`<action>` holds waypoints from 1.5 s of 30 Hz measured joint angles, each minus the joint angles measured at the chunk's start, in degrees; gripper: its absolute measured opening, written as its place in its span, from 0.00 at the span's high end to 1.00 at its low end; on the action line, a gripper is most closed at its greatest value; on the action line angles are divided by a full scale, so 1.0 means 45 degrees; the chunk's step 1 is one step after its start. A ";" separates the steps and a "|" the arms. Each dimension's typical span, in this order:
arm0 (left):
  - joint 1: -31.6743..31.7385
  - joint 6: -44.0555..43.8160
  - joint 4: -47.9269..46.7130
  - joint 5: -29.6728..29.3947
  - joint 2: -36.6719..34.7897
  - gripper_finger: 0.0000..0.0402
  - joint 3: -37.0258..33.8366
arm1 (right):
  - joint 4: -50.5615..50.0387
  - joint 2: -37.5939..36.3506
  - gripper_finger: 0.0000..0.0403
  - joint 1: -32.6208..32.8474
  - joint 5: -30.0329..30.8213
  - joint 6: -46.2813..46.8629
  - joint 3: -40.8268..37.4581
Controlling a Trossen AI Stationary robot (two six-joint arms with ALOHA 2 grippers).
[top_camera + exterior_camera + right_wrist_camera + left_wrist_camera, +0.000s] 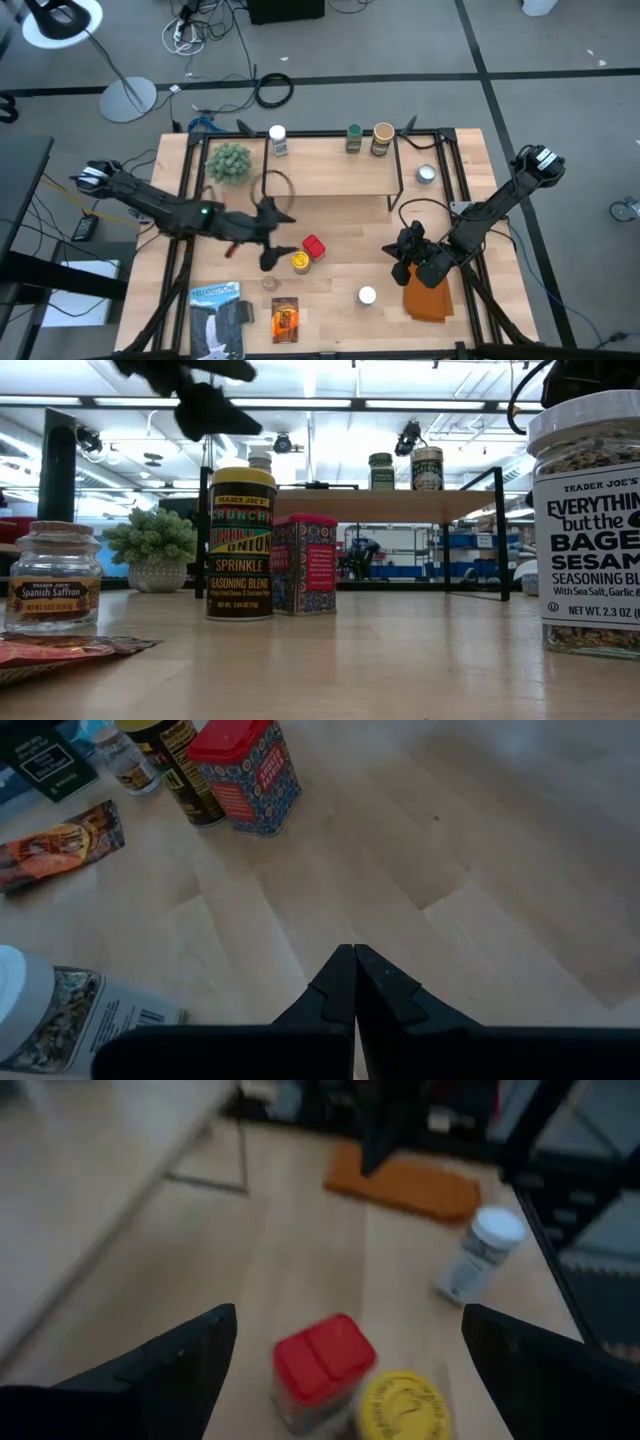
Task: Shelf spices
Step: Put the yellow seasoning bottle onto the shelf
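Near edge of the counter, high view: orange-brown packet lying flat beside the blue-and-white package; saffron jar just past them. White-lidded bagel seasoning jar stands alone toward the right, next to the folded orange cloth.

Right gripper: jaws pressed together, nothing between them, parked above the cloth's far end. The white-lidded jar sits near it on the left-arm side, not touched.

Mid counter: yellow-lidded onion sprinkle jar and red box stand side by side, touching or nearly so. Left gripper hangs above the counter just to the left of the pair. Jaws spread wide, empty. In the left wrist view the red box and yellow lid lie in the gap between the two fingers, ahead of the tips; no contact seen.

Far side: shelf with three jars along its back edge: white-lidded, green-lidded, tan-lidded. Small potted plant at its left end. A silver-lidded jar on the counter just right of the shelf.
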 joint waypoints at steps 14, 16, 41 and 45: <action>-0.0002 -0.0371 -0.7997 0.2641 0.5380 0.02 0.6558 | 0.0087 0.0000 1.00 0.0000 -0.0812 0.0675 0.0000; -0.0002 -0.0376 -0.8520 0.2952 0.5901 0.02 0.6981 | 0.0107 0.0000 0.99 0.0000 -0.0817 0.0683 0.0000; 0.0060 -0.2030 -0.9471 0.3171 0.7734 0.06 0.7586 | 0.0103 0.0000 0.99 -0.0555 -0.0812 -0.0549 0.0000; 0.0201 -0.2034 -0.9385 0.3281 0.7734 0.21 0.7581 | 0.0107 0.0000 1.00 -0.0617 -0.0874 -0.0555 0.0000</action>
